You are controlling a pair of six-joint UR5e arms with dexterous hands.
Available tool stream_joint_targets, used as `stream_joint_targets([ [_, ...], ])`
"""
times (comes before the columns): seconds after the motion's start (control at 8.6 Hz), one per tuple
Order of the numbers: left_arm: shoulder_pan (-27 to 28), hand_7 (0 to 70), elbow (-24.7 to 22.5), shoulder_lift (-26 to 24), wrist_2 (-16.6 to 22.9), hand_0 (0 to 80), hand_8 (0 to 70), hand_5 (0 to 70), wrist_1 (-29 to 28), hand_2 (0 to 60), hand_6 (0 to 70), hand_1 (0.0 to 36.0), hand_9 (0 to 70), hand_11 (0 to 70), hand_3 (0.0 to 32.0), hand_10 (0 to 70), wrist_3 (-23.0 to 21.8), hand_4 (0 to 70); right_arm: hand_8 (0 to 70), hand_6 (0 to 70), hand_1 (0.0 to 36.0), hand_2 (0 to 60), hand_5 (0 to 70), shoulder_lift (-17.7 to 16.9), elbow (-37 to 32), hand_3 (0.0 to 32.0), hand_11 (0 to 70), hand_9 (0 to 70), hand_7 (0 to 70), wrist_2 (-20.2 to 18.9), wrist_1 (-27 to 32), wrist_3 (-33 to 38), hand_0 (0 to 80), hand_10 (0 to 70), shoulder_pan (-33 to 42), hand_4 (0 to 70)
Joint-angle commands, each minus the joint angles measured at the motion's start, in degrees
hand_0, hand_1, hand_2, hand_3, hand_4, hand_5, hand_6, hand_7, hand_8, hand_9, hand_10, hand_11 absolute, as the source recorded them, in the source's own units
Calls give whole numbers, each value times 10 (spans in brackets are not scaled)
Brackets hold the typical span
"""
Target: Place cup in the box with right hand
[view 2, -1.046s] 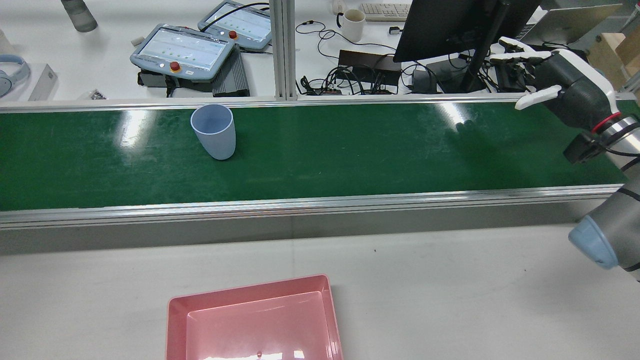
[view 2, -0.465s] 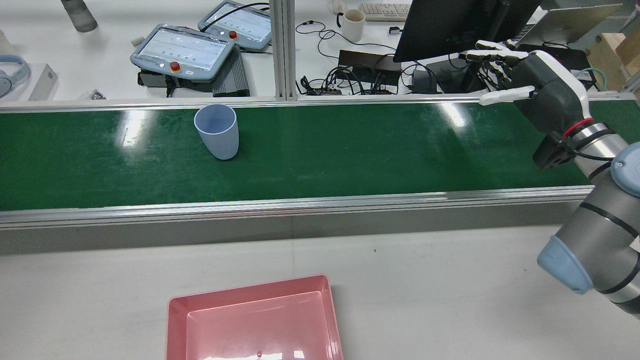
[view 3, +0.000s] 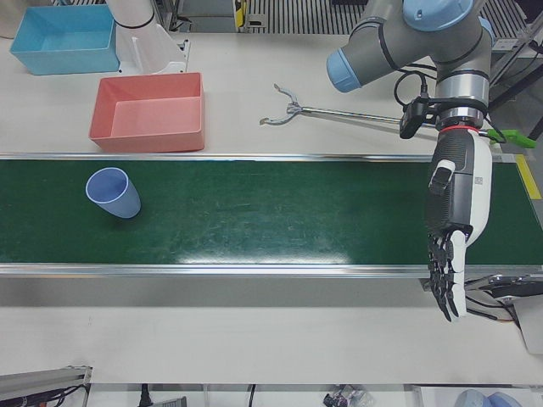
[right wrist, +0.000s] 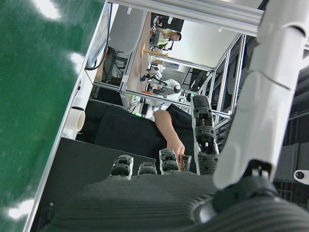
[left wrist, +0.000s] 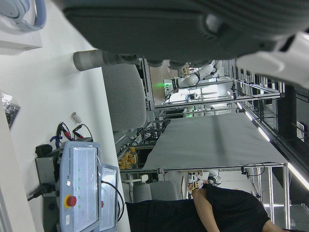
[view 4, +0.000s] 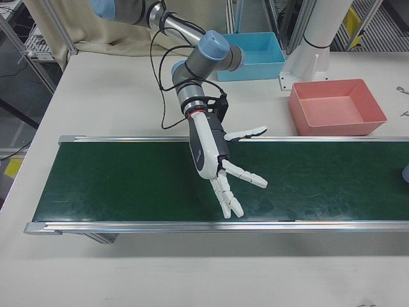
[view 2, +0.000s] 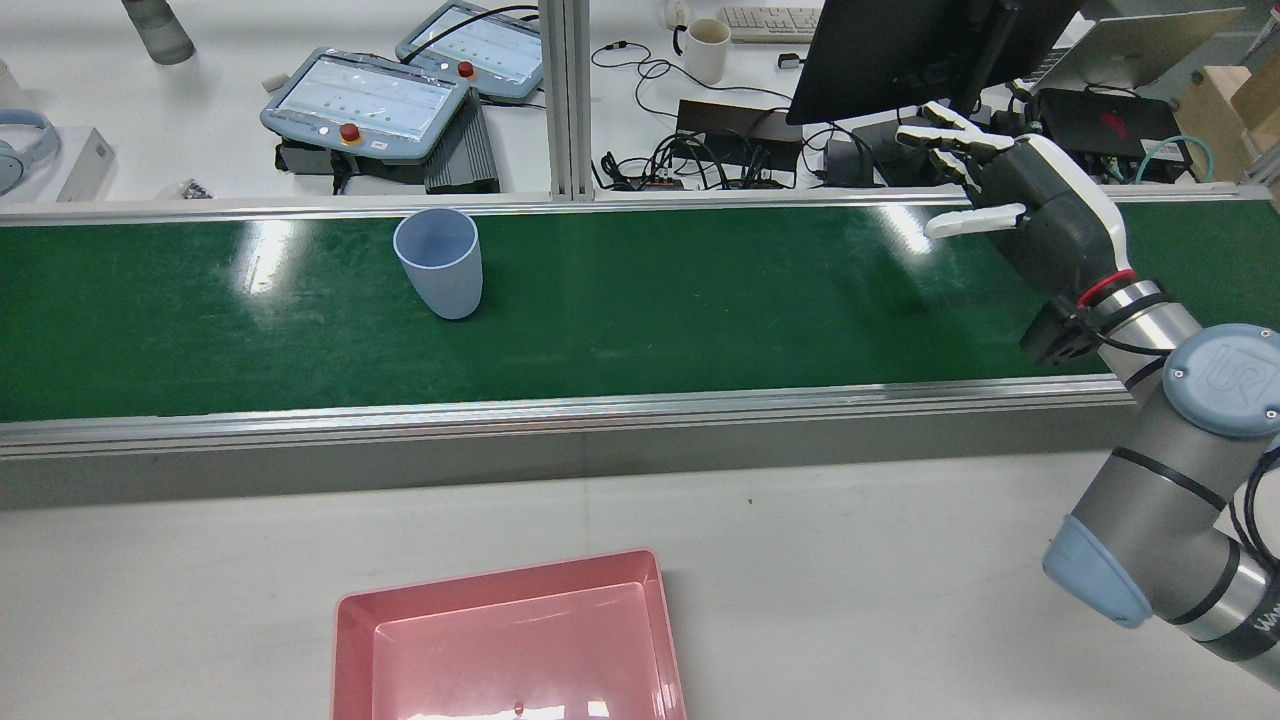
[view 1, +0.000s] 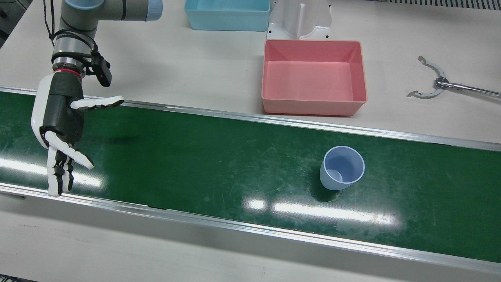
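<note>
Rear view: the pale blue plastic cup (view 2: 438, 262) stands ungrasped on the green belt (view 2: 640, 300), well apart from the right hand (view 2: 1010, 200) (fingers spread, empty), so grasping and placing in the pink plastic box (view 2: 510, 640) remain

The green belt (view 1: 219, 156) is seen at a slant from above in the front view and from high behind in the rear view, where the far desks are included. Its two halves are covered obliquely by the left-front and right-front views. Both hand views lie sideways, very close.
</note>
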Motion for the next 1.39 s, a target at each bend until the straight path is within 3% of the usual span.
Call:
stream_joint_targets([
  [0.0, 0, 0, 1, 0, 0, 0, 0, 0, 0, 0, 0, 0, 0, 0, 0, 0, 0, 0, 18, 29, 153, 0, 63, -4, 4, 48, 63, 28, 118, -1, -3, 3, 560, 29, 0, 204],
  [0.23, 0, 0, 0, 0, 0, 0, 0, 0, 0, 0, 0, 0, 0, 0, 0, 0, 0, 0, 13, 35, 169, 0, 64, -4, 4, 38, 52, 29, 155, -5, -2, 2, 569, 21, 1, 231],
  [0.7, 0, 0, 0, 0, 0, 0, 0, 0, 0, 0, 0, 0, 0, 0, 0, 0, 0, 0, 15, 37, 156, 0, 61, -16, 4, 26, 53, 34, 167, -7, -1, -5, 565, 23, 5, 251],
  [0.93, 0, 0, 1, 0, 0, 0, 0, 0, 0, 0, 0, 0, 0, 0, 0, 0, 0, 0, 19, 41, 145, 0, 59, -18, 4, 0, 60, 39, 166, -7, 0, -6, 556, 28, 7, 259],
  [1.28, 0, 0, 1, 0, -1, 0, 0, 0, 0, 0, 0, 0, 0, 0, 0, 0, 0, 0, 15, 39, 145, 0, 59, -16, 5, 0, 56, 32, 157, -8, 1, -5, 556, 25, 8, 252],
])
